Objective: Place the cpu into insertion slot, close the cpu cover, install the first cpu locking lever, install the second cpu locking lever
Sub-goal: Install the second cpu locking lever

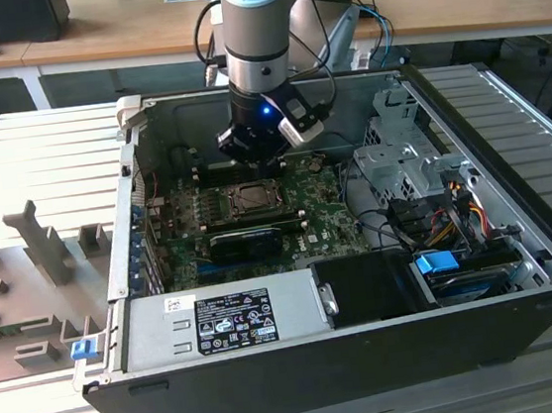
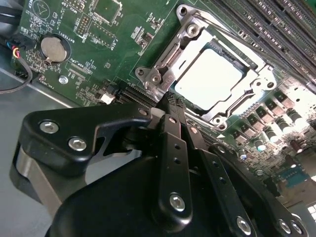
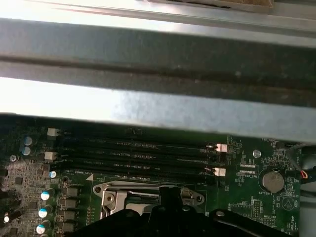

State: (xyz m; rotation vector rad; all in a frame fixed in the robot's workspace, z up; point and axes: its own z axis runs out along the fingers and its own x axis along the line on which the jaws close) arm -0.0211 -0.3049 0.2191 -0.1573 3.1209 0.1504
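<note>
Wooden desks are seen behind an open computer case laid on a slatted grey table; one robot arm reaches down into the case, and its gripper hangs over the far edge of the insertion slot on the green motherboard. In the second wrist view the gripper fingers are seen pressed together, their tip just beside the near corner of the socket frame; whether the tip touches the metal cannot be told. The cpu is seated in the insertion slot, its top washed out by glare; the cpu cover lies down around it as a silver frame, and whether either locking lever is latched is hard to make out. One coin battery is seated on the board, well apart from the socket. In the first wrist view four long black memory slots are counted between the socket and the case wall; the socket is cut off by the gripper body. One power supply lies along the near edge; little open room is left between the slot and the far wall.
</note>
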